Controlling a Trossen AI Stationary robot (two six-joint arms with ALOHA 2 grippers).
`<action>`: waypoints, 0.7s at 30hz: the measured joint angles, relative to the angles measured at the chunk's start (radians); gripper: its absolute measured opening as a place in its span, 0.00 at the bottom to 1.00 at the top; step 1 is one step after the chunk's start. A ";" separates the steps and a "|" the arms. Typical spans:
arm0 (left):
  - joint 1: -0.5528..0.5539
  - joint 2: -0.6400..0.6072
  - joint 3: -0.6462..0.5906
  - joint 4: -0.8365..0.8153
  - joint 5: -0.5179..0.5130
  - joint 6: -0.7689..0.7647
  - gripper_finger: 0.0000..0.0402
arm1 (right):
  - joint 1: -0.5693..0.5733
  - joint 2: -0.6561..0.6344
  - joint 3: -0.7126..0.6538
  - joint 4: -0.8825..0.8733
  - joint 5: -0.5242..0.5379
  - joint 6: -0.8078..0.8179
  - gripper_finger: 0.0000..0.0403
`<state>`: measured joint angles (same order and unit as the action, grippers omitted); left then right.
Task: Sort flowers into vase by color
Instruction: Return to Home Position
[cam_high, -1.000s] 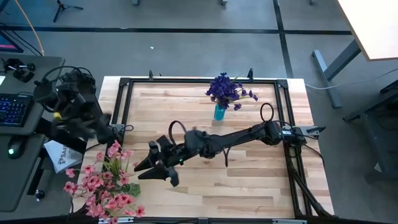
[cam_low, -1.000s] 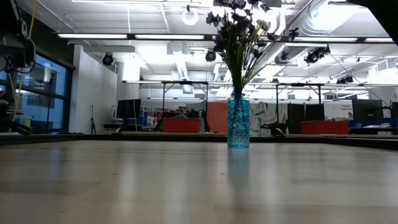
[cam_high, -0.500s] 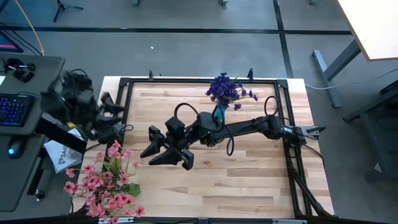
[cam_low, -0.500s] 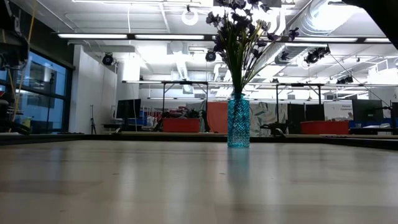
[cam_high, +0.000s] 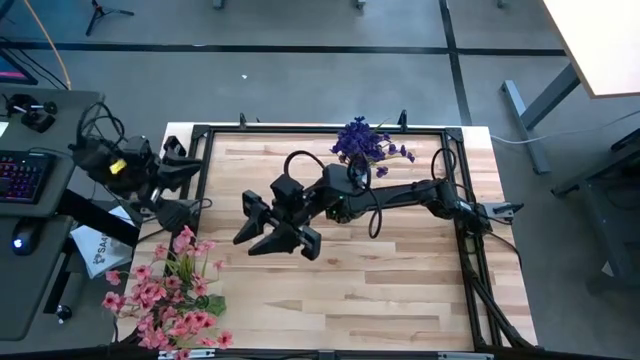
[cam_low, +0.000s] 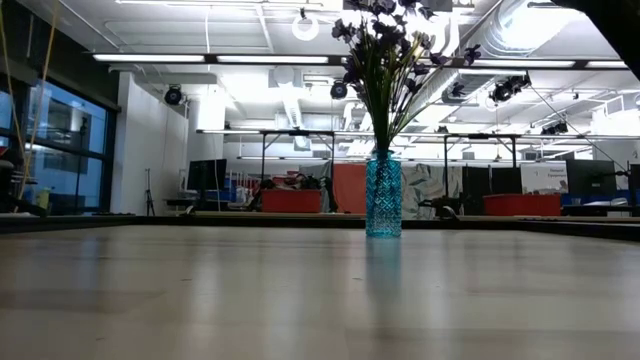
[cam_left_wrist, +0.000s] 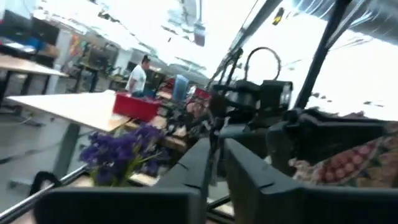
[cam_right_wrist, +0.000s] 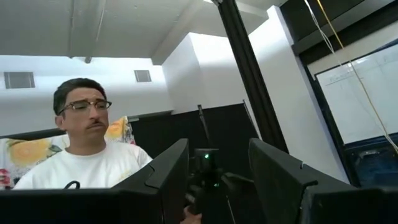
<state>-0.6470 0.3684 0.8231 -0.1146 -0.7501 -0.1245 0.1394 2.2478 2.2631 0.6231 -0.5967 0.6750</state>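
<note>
Purple flowers stand in a blue glass vase at the table's far middle, stems inside it. Pink flowers lie in a heap at the table's near left corner, partly over its edge. My left gripper is at the table's left edge, just beyond the pink heap's far end. In the left wrist view its fingers stand almost together with nothing seen between them. My right gripper hovers open over the table's left middle, and in the right wrist view nothing is between its fingers.
A black metal frame rims the table. A desk with a keyboard and a white packet stand left of the table. A person is in the room beyond the right gripper.
My right gripper has risen and moved toward the table's far edge and a little to the right, still open. My left arm has swung toward the far edge, away from the pink heap. The flowers have not moved.
</note>
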 joint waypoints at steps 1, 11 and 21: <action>0.022 -0.003 -0.009 0.006 0.036 -0.012 0.06 | 0.000 0.000 0.000 -0.001 0.000 -0.001 0.40; 0.270 0.170 -0.218 0.178 0.431 -0.190 0.00 | -0.026 0.000 0.000 -0.008 -0.032 0.030 0.40; 0.712 0.225 -0.220 0.169 0.932 -0.126 0.00 | -0.014 0.000 0.000 -0.008 -0.067 0.069 0.40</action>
<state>0.0648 0.5933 0.6035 0.0545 0.1820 -0.2507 0.1253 2.2478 2.2631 0.6152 -0.6640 0.7441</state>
